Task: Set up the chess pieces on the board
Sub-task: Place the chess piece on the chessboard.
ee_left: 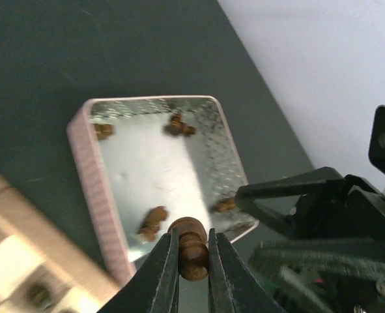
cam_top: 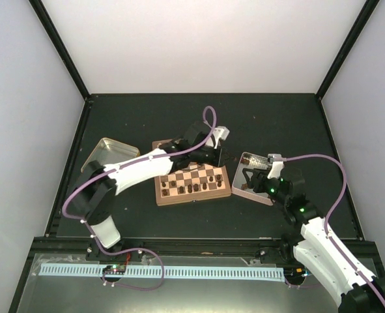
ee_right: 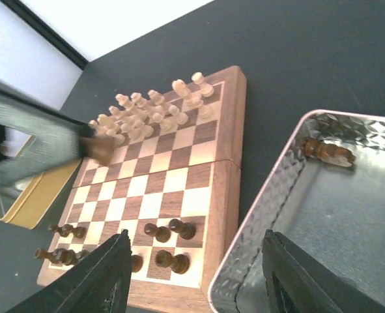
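Pinched narrow on a dark brown chessman (ee_left: 193, 255) lengthwise between the jaws of the left gripper (ee_left: 192, 238), with the board (ee_left: 23, 228) just down-left of them and the right gripper (ee_right: 195, 280) part open, empty.

Open board (ee_right: 174, 184) ranks between chess pieces (ee_right: 179, 87)

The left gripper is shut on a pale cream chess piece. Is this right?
Not quite. The left gripper is shut on a chess piece, but that piece is dark brown, not pale cream. The left wrist view shows it clearly.
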Action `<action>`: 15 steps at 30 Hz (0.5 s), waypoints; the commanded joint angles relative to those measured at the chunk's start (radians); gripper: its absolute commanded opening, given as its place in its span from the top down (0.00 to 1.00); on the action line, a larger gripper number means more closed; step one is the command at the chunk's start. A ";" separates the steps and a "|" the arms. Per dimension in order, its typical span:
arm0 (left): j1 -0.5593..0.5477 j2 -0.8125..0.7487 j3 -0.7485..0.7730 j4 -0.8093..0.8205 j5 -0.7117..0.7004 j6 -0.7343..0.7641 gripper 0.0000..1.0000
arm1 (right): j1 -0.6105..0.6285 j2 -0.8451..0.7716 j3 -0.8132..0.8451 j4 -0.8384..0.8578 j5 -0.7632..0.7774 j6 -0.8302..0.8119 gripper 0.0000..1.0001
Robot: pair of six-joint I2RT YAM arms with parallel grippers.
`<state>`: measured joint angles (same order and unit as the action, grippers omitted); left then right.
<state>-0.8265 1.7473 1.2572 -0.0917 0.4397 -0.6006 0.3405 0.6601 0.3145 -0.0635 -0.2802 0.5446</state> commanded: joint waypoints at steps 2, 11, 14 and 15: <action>0.001 -0.201 -0.077 -0.228 -0.354 0.116 0.98 | -0.003 0.008 0.044 -0.071 0.094 0.032 0.44; 0.021 -0.455 -0.311 -0.488 -0.670 0.122 0.98 | -0.003 0.075 0.082 -0.076 0.086 0.038 0.44; 0.022 -0.550 -0.368 -0.543 -0.697 0.097 0.99 | -0.003 0.089 0.083 -0.068 0.085 0.043 0.45; 0.022 -0.569 -0.385 -0.559 -0.699 0.090 0.98 | -0.003 0.094 0.083 -0.064 0.082 0.044 0.45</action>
<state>-0.8104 1.2751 0.9092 -0.5167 -0.1535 -0.4923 0.3405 0.7418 0.3683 -0.1368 -0.2108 0.5800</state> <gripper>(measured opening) 0.108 0.554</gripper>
